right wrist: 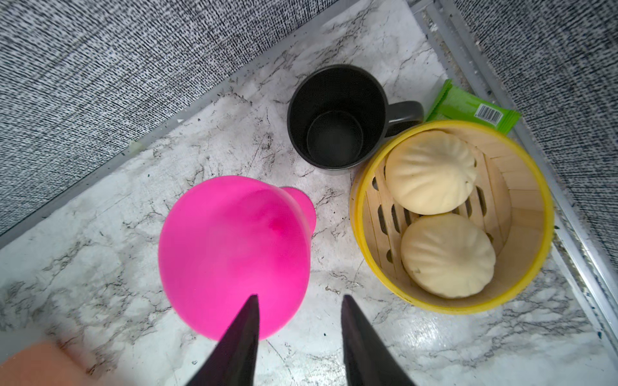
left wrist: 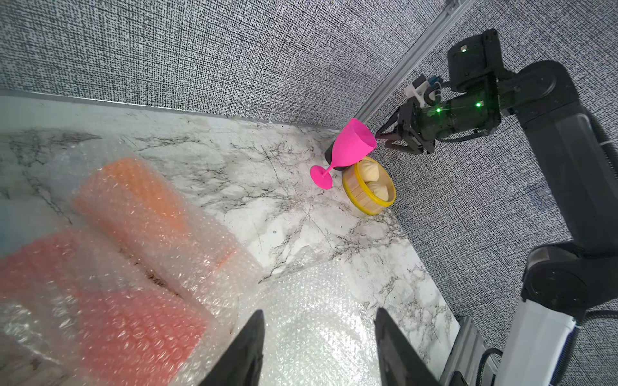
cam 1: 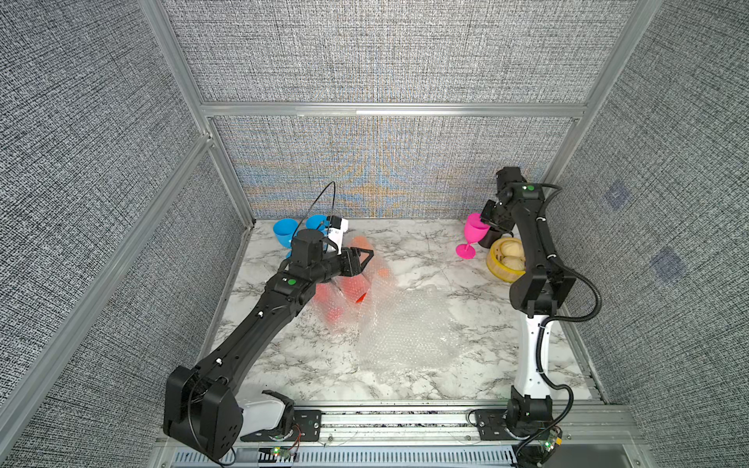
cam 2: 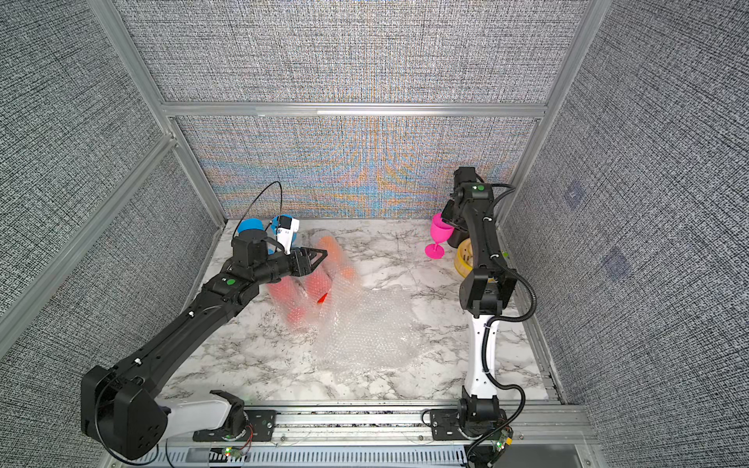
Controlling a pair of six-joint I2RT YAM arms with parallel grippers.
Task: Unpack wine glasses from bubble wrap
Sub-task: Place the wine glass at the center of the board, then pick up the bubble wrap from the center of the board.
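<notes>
A bare pink wine glass stands on its foot at the back right and looks tilted. My right gripper is at its rim, open. In the right wrist view one fingertip overlaps the pink bowl and the other lies outside it. Two blue wine glasses stand at the back left. My left gripper hovers open over wine glasses still rolled in bubble wrap, one orange and two red. A loose bubble wrap sheet lies mid-table, under the left gripper.
A black mug stands right behind the pink glass. Beside it is a yellow steamer basket with two buns, and a green packet lies in the corner. Grey fabric walls close the table on three sides.
</notes>
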